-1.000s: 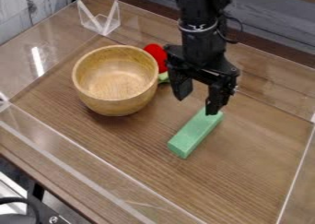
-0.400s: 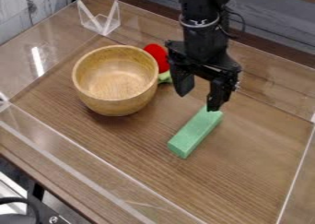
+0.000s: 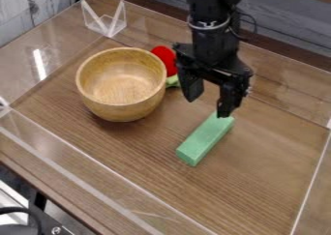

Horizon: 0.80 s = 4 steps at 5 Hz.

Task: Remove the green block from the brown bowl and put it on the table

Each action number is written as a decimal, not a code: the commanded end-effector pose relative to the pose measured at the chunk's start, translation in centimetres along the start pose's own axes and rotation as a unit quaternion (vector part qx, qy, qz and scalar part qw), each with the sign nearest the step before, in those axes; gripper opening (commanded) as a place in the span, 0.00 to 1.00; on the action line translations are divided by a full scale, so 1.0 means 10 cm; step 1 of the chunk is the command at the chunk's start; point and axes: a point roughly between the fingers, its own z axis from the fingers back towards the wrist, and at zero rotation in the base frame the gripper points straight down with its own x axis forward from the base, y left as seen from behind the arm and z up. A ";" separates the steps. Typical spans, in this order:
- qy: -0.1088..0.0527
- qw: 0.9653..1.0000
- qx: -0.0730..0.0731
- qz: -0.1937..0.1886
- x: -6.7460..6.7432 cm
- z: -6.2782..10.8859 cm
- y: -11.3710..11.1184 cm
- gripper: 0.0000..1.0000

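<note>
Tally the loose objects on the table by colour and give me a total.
Green: 1, the green block, lying flat on the table below the open tool.
Light brown: 1, the brown bowl, empty.
Red: 1, the red toy, behind the bowl.
Total: 3

You see bowl [image 3: 122, 82] left of centre on table [image 3: 91, 152], nothing in it. Rounded toy [image 3: 161, 60] just behind bowl's right rim. Block [image 3: 207, 140] flat on table, right of bowl and nearer you, well apart. Gripper [image 3: 211, 94] above block's far end, jaws spread.
</note>
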 end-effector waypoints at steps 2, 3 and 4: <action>-0.026 1.000 0.001 -0.013 0.03 0.13 -0.05 1.00; -0.026 1.000 0.001 -0.009 0.02 0.17 -0.02 1.00; -0.028 1.000 0.001 -0.004 0.01 0.24 0.00 1.00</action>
